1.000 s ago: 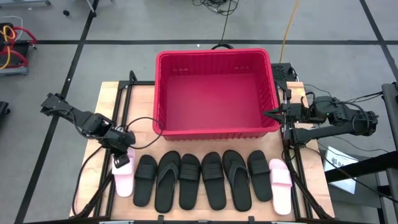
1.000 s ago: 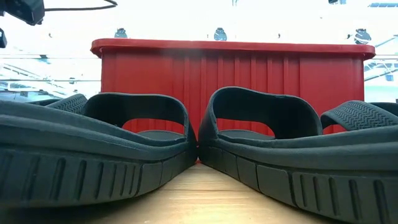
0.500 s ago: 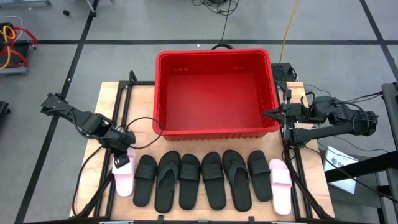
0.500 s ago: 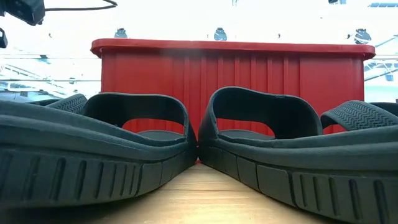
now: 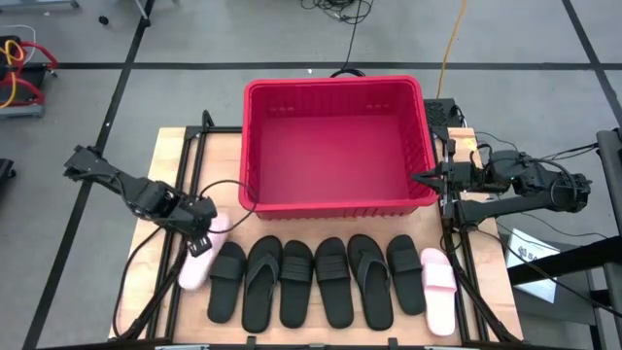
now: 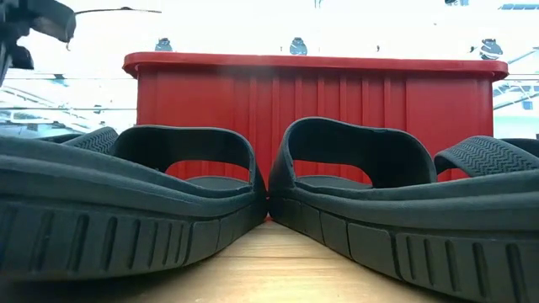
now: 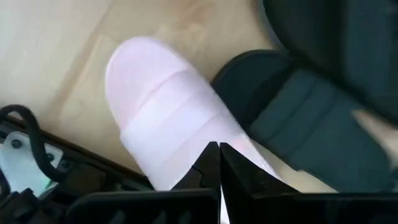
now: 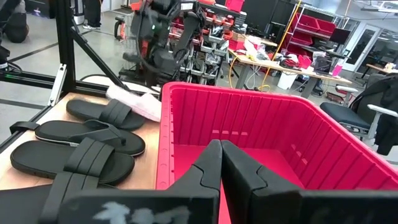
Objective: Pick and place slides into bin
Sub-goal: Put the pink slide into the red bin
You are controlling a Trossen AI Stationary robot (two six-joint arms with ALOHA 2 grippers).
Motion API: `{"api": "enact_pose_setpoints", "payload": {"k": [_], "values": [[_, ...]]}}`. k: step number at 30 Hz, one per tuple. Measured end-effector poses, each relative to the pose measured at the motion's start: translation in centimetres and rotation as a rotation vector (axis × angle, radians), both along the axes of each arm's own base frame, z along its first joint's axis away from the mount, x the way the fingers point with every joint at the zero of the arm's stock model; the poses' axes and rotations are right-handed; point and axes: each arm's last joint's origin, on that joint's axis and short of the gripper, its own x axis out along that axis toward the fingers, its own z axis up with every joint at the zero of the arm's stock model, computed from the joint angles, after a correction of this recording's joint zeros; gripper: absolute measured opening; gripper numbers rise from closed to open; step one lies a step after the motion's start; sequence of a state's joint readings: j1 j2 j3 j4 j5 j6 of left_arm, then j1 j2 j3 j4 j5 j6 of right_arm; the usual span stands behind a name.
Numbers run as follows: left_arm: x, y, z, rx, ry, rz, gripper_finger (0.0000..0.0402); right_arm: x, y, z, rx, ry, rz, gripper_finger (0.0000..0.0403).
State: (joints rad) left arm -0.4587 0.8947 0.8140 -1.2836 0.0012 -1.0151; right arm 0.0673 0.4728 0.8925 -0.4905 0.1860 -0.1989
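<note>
My left gripper [image 5: 200,236] is shut on the left pale pink slide [image 5: 202,255], which lies slanted at the left end of the row. It also shows in the left wrist view [image 7: 163,127] and the right wrist view [image 8: 134,102]. Six black slides [image 5: 316,280] lie flat, side by side, on the table in front of the red bin [image 5: 335,146]. The other pale pink slide [image 5: 437,290] lies at the row's right end. My right gripper [image 5: 420,177] is shut and empty beside the bin's right wall. My left gripper is shut on the pale pink slide just behind its wide strap [image 7: 186,134]; the fingers [image 7: 208,163] hide the exact place of contact. They come from above, slanting from the table's left. The slide lies slanted under them; whether it is clear of the table I cannot tell.
The bin's near wall [image 6: 312,101] stands close behind the row of slides. Black frame rails run along the table's left side [image 5: 185,165] and right side [image 5: 457,233]. Bare wood shows left of the bin [image 5: 209,170].
My left gripper has gone a little toward the bin and the table's far edge, taking the pink slide with it. The slide lay straight in the row. It now lies slanted, its far end swung toward the bin and its near end drawn away from the table's near edge.
</note>
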Motion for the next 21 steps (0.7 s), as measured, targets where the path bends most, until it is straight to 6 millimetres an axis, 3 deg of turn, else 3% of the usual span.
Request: {"api": "enact_pose_setpoints", "payload": {"k": [4,11,15,21], "values": [[0.34,-0.28,-1.48,0.004,0.073,-0.048,0.0000,-0.01,0.00,0.00,0.000,-0.001,0.000,0.0000],[0.17,-0.26,-1.15,-0.023,0.064,-0.035,0.0000,0.01,0.00,0.16,0.001,-0.017,0.000,0.0000],[-0.05,-0.47,-1.05,-0.103,0.090,-0.113,0.0002,0.02,0.00,0.20,0.001,-0.022,0.000,0.0000],[-0.06,-0.49,-1.07,-0.100,0.090,-0.155,0.0025,0.02,0.00,0.22,0.003,-0.023,0.000,0.0000]]}}
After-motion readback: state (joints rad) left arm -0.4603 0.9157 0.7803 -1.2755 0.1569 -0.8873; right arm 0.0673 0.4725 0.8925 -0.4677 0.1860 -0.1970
